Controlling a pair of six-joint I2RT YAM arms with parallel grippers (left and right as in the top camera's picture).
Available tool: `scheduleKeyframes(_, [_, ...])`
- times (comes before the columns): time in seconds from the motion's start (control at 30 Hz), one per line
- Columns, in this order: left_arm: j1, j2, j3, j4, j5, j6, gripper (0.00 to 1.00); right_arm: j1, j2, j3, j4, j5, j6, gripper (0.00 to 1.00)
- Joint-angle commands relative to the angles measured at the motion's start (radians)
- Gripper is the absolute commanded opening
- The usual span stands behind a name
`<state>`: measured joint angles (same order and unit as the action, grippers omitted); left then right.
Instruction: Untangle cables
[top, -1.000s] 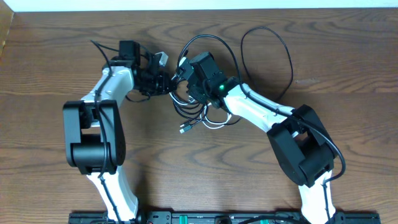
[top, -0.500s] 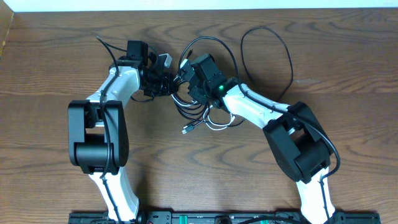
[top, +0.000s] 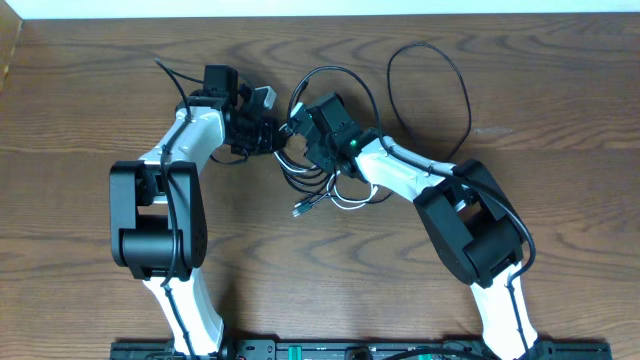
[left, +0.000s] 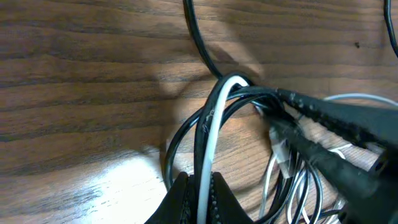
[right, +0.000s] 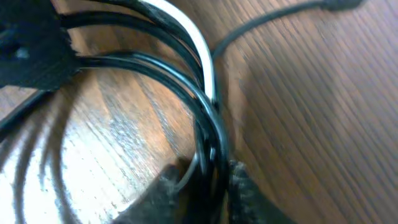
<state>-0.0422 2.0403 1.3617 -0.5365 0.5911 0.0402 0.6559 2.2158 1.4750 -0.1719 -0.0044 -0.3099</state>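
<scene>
- The cables (top: 312, 172) lie in one knot at the upper middle of the desk (top: 90, 80), squarely between my two arms.
- Counted: one white cable (left: 208, 143), and black ones that I take to be two, though inside the knot I cannot separate the strands. One plug end (top: 299, 209) shows, at 7 o'clock from the knot.
- One wide black loop (top: 468, 100) lies slack on the desk, well apart from the knot at 2 o'clock and touching neither arm.
- A smaller white loop (top: 356, 203) spills out at 5 o'clock, beside the right forearm.
- The left end effector (left: 199, 194) sits at 10 o'clock of the knot. It is fully closed, pinching the white cable together with a black strand that runs alongside it.
- The right end effector (right: 202, 186) sits just across, at 12 o'clock of the knot, near the left one. Its fingers are nearly together and black strands fill the gap. The view is blurred, but I read that as a grip on the black strands.
- The relation that matters: the short span of bundle between the two grips runs roughly along the 9-to-3 line, with the rest of the knot hanging below at 6 o'clock.
- My judgement: any separating pull must go along that line, left toward 9 and right toward 3. The slack loop is nearer the right arm.
- Two arms, two end effectors, both on the same bundle.
</scene>
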Motion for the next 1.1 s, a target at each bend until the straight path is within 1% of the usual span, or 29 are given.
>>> scheduleKeyframes(0.0, [0.003, 0.013, -0.012, 0.001, -0.013, -0.005, 0.08, -0.002, 0.029, 0.002, -0.012, -0.006, 0.003, 0.01])
scheduleKeyframes(0.07, [0.003, 0.013, -0.012, 0.001, -0.013, -0.005, 0.17, -0.002, 0.029, 0.002, -0.012, -0.006, 0.013, 0.01])
scheduleKeyframes(0.13, [0.003, 0.013, -0.012, 0.001, -0.013, -0.005, 0.29, -0.002, 0.027, 0.003, -0.007, -0.011, 0.034, 0.01])
scheduleKeyframes(0.23, [0.003, 0.013, -0.012, 0.0, -0.013, -0.005, 0.47, -0.007, 0.01, 0.003, -0.007, -0.072, 0.063, 0.01])
scheduleKeyframes(0.27, [0.003, 0.013, -0.012, 0.0, -0.013, -0.005, 0.5, -0.009, 0.004, 0.003, -0.006, -0.097, 0.079, 0.01])
scheduleKeyframes(0.4, [0.003, 0.013, -0.012, -0.008, -0.013, -0.005, 0.51, -0.025, -0.019, 0.003, -0.004, -0.205, 0.16, 0.01])
scheduleKeyframes(0.5, [0.003, 0.013, -0.012, -0.009, -0.013, -0.005, 0.5, -0.049, -0.026, 0.003, -0.004, -0.328, 0.233, 0.01])
scheduleKeyframes(0.57, [0.003, 0.013, -0.012, -0.013, -0.013, -0.004, 0.4, -0.069, -0.028, 0.003, -0.004, -0.401, 0.274, 0.01])
scheduleKeyframes(0.6, [0.003, 0.013, -0.012, -0.017, -0.013, 0.002, 0.32, -0.082, -0.028, 0.003, -0.004, -0.434, 0.294, 0.01])
scheduleKeyframes(0.67, [0.003, 0.013, -0.012, -0.025, -0.031, 0.011, 0.12, -0.105, -0.028, 0.003, -0.003, -0.488, 0.321, 0.01])
scheduleKeyframes(0.7, [0.003, 0.013, -0.012, -0.028, -0.057, 0.011, 0.08, -0.12, -0.028, 0.003, -0.003, -0.52, 0.334, 0.01])
scheduleKeyframes(0.83, [0.003, 0.013, -0.012, -0.035, -0.134, 0.011, 0.08, -0.163, -0.034, 0.003, -0.003, -0.594, 0.372, 0.01])
scheduleKeyframes(1.07, [0.003, 0.013, -0.012, -0.027, -0.133, 0.011, 0.08, -0.195, -0.05, 0.003, -0.003, -0.822, 0.384, 0.01])
